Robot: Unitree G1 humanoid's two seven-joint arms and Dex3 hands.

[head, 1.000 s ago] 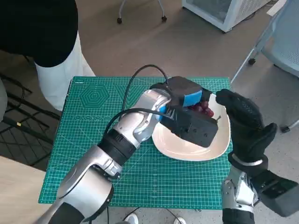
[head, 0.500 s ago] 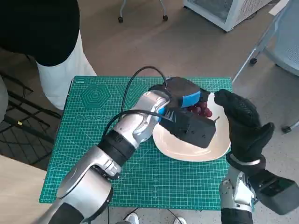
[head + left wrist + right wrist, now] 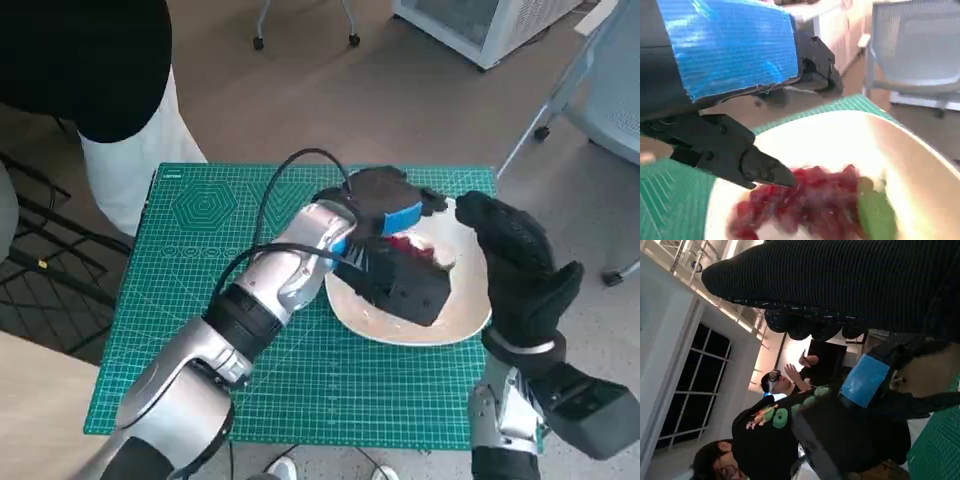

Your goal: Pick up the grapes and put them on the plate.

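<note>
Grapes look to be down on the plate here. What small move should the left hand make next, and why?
Probably lift the left hand straight up and back. The grapes lie on the white plate, with a fingertip at the bunch's edge; whether it has let go is unclear, so rise slowly.

I see lab or office room: green cutting mat [image 3: 200, 270] over small table, wheeled office chairs [image 3: 610, 90] on bare floor, white cabinet [image 3: 480, 25] far right, onlookers [image 3: 770, 435] nearby.
</note>
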